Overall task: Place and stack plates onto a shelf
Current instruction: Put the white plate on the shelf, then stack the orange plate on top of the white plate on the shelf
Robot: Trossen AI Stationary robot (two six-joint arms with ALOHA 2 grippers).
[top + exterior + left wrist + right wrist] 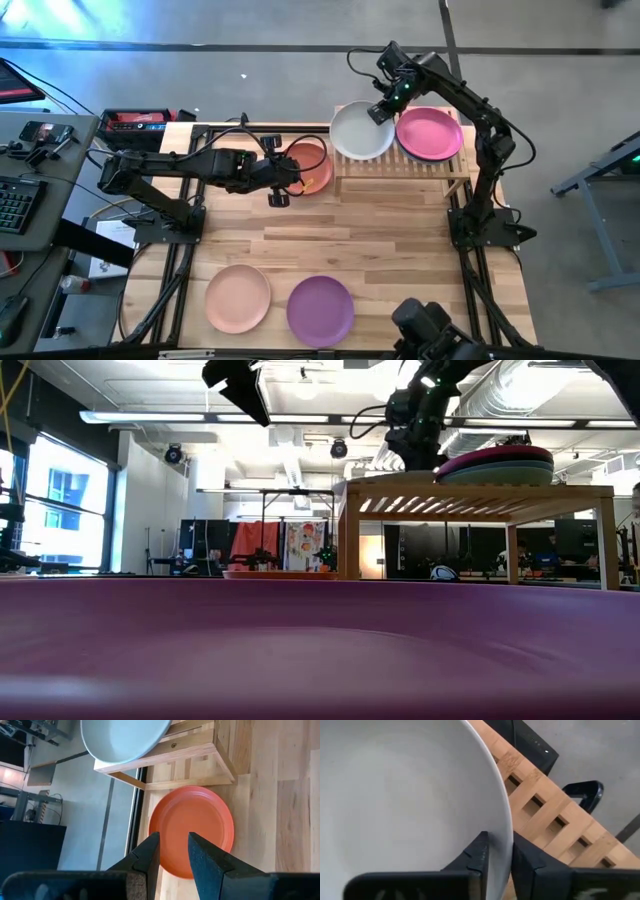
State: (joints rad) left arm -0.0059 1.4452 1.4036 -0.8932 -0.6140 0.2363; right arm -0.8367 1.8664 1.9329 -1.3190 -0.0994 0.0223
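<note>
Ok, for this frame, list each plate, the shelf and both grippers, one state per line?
Pale plate: on the shelf's left half, rim between the right gripper's fingers.
Magenta plate: top of a stack on the shelf's right half.
Orange-red plate: flat on the table beside the shelf.
Peach plate: flat on the table.
Purple plate: flat on the table.
Shelf: upright.
Left gripper: open, above the orange-red plate.
Right gripper: around the pale plate's rim.
</note>
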